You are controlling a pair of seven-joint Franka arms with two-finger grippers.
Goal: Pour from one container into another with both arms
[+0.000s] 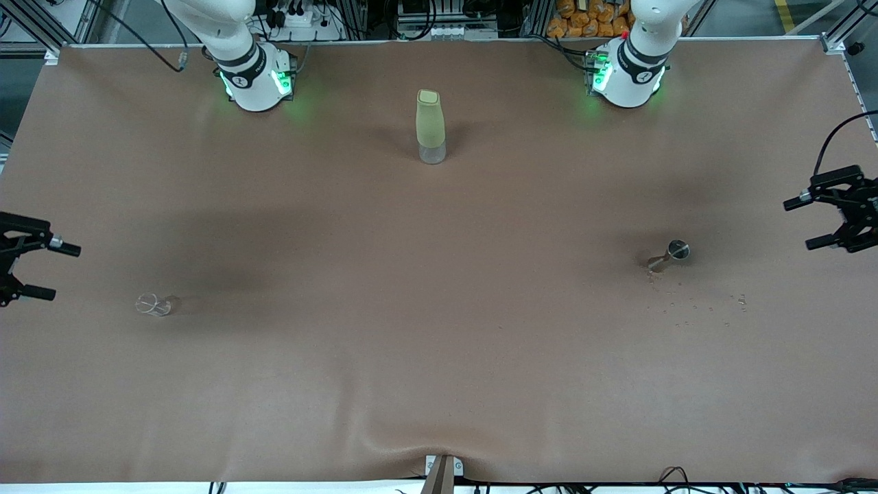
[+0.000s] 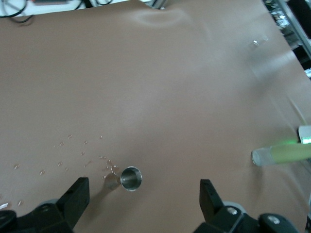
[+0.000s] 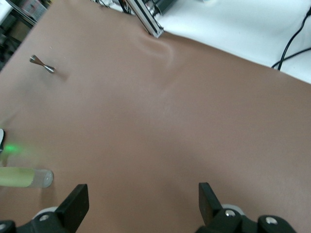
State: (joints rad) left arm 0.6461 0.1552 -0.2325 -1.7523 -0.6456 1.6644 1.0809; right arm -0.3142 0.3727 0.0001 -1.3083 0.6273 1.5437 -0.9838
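Currently the brown cloth-covered table [image 1: 439,357] bears 3 vessels, none held: a tall pale-green bottle [image 1: 430,127] upright between the bases, a steel jigger [image 1: 675,251] beside scattered droplets [image 1: 706,309] toward the left arm's end, and a small clear glass [image 1: 153,304] toward the right arm's end. Left gripper [image 1: 823,219] and right gripper [image 1: 42,269] move spread at the table's ends — a start or a finish alike.

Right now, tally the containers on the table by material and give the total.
Green bottle with a clear base: 1
Metal jigger: 1
Clear glass cup: 1
Total: 3
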